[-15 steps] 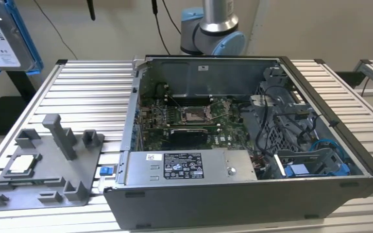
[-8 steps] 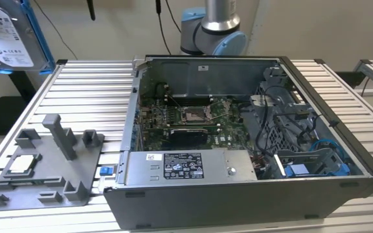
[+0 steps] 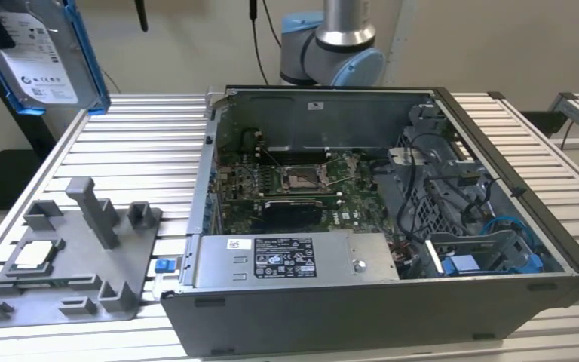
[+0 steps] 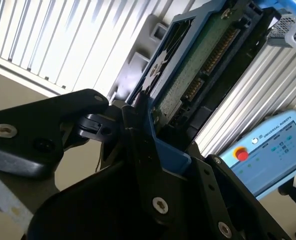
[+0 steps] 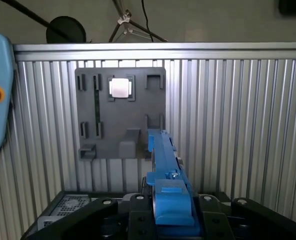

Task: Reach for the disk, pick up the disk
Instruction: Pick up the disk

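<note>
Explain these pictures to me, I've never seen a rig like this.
It's a robot arm with a claw at its end. One picture comes from a camera off to the side; the other two ride near the arm's wrist. On the slatted metal table stand an open computer case and a grey tray holding a small silver chip. The claw is shut on the disk, a hard drive in a blue frame, held up in the air.

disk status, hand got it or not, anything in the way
Hand shut on the disk. Disk held in the air, apart from the grey fixture. Nothing else touches it.
</note>
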Robot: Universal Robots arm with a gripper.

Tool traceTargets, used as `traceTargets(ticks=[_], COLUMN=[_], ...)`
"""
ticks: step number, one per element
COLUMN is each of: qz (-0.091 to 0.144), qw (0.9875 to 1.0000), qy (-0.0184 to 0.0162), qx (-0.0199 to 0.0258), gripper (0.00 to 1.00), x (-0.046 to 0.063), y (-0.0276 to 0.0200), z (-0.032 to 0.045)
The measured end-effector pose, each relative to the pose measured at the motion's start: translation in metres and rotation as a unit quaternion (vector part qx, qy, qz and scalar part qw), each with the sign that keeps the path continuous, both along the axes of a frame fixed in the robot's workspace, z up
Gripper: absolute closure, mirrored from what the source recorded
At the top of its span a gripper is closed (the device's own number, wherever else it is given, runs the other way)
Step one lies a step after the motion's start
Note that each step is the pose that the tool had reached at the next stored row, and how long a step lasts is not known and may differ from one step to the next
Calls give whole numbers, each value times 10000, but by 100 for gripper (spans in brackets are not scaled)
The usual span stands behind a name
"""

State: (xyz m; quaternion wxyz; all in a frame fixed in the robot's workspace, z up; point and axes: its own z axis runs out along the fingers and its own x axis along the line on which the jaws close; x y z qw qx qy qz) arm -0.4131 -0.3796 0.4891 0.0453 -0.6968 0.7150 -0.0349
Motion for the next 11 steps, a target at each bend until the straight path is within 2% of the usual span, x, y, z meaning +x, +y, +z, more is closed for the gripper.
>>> traceTargets(ticks=[11], qz=[0], qw=[10000], qy=[5], qx=[0], gripper=[100], x=[485], y=[0], z=[1])
